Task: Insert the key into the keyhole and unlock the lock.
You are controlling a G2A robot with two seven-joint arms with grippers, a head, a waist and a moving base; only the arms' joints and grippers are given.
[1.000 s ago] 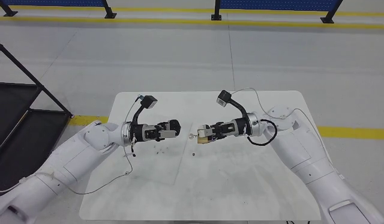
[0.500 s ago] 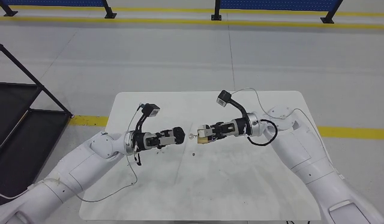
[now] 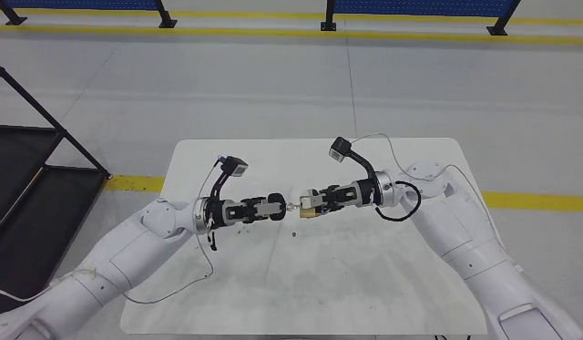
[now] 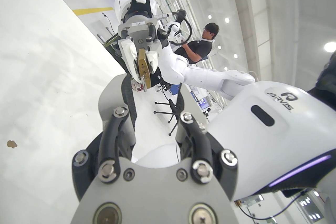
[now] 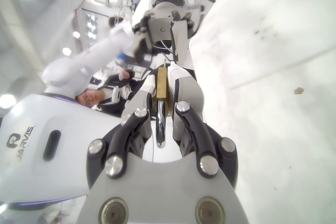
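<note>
Right claw [image 3: 311,205] pinches the padlock [image 5: 161,83], key [image 4: 143,83] jutting ahead. Left claw [image 3: 279,205] half open, just short of it.

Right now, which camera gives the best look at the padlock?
The right wrist view. There the padlock is close up, clamped in the right gripper, with its brass body and steel shackle both plain. The left wrist view shows it farther off and end-on. The top view shows it as a small gold speck.

Left tool [image 3: 279,204] half open, opposite clenched right tool [image 3: 308,203]
</note>
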